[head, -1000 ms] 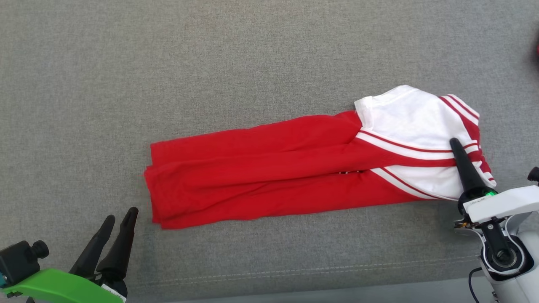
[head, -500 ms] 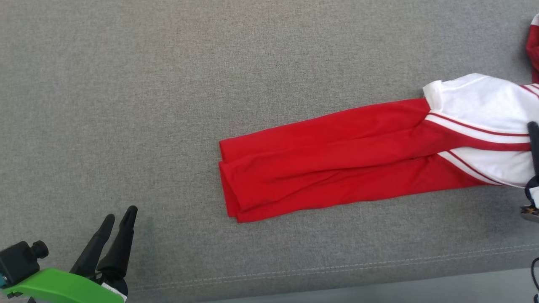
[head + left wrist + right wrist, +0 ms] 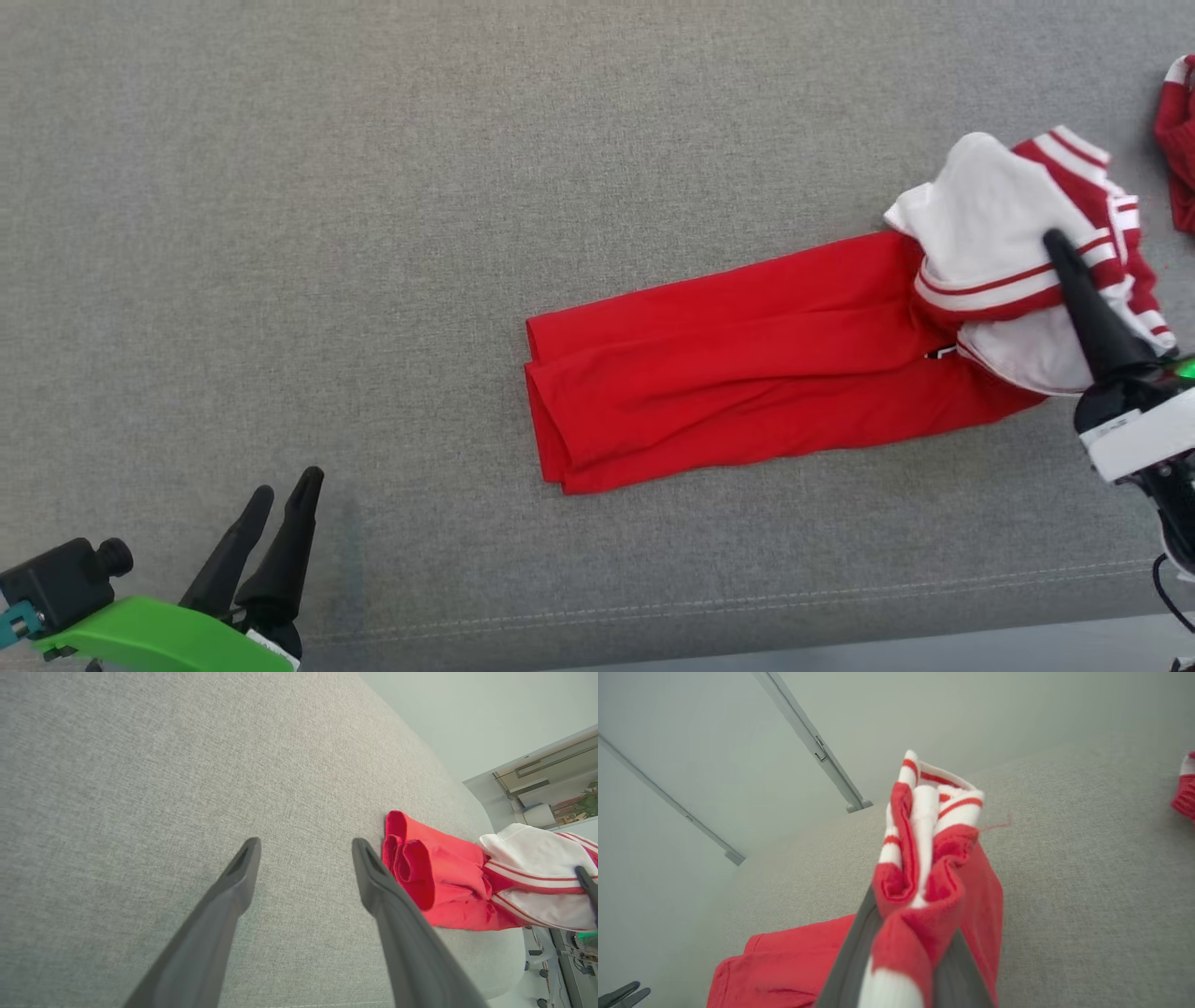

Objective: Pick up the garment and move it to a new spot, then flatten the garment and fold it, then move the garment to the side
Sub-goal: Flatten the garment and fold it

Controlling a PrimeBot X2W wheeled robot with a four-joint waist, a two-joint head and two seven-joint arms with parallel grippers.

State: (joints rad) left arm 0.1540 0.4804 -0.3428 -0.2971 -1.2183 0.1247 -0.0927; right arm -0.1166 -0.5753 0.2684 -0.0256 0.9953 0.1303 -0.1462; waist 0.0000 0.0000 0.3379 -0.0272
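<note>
A: Head view?
B: At the right edge, the right claw [image 3: 1060,245] is pinched tight on the garment [image 3: 747,373] at its bunched white end. The red legs lie mid-frame on the grey surface [image 3: 280,187].
A: Left wrist view?
B: The left claw [image 3: 288,485] is spread wide and empty.
A: Right wrist view?
B: The striped waistband is clamped between the fingers.

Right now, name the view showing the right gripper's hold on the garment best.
The right wrist view: close up, the right gripper is shut on the garment's bunched striped end. The head view shows one finger over the white panel, pinch hidden. The left wrist view catches a fingertip at its edge.
</note>
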